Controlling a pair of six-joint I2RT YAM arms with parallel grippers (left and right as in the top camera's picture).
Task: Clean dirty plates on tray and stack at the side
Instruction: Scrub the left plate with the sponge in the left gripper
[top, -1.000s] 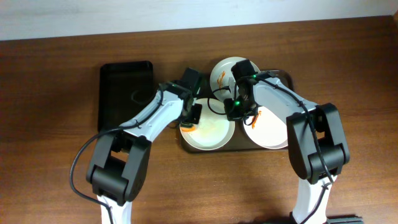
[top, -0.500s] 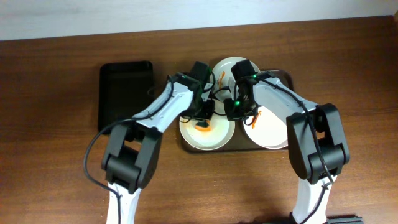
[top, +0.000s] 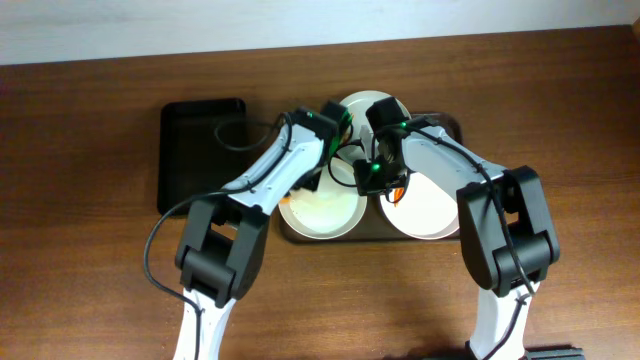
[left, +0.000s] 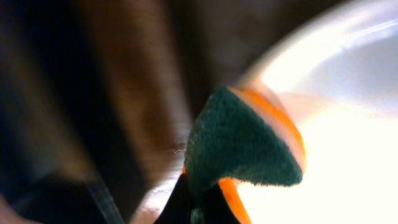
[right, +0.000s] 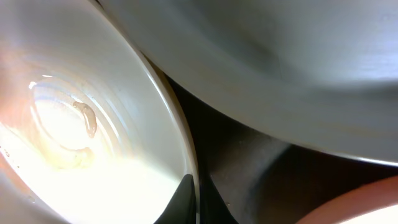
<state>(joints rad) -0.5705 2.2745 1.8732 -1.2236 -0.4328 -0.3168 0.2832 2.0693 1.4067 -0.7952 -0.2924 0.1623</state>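
Left gripper with sponge over tray

Table: wood, brown, visible grain, low sheen. Left tray: black, smooth, plastic-looking, slight gloss. Plates: white, smooth, glossy, ceramic-like. In the right wrist view, plate is wet-shiny w/ translucent smear. Sponge: dark green fibrous face, rough; orange foam layer, matt. Arm shells: white & black, smooth plastic.

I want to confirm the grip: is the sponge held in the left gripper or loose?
Held: the left wrist view shows the green-orange sponge pinched at its base in the left gripper.
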